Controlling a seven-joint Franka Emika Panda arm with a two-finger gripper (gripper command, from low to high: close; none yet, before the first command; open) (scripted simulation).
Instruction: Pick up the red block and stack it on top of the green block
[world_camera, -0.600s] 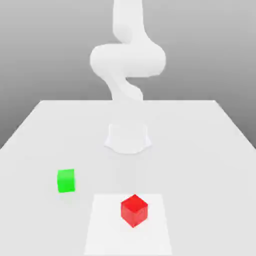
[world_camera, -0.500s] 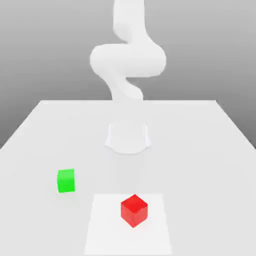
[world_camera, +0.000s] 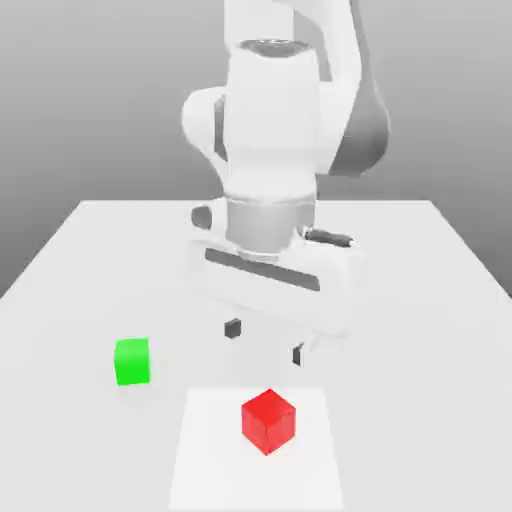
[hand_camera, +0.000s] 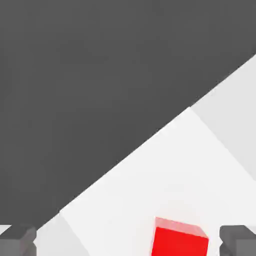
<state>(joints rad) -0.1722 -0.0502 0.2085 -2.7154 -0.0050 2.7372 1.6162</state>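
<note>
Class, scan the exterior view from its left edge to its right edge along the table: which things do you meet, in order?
green block → red block. The open gripper hangs above the table, overlapping the red block's span, so it is left unordered.

There is 1 red block and 1 green block, so 2 blocks in all, both lying on 1 white worktop. On the worktop lies 1 paler square patch, and the red block sits on it. There is 1 white robot arm carrying 1 hand with 2 dark fingertips. In the hand view the same 1 red block shows between the 2 fingertips.
</note>
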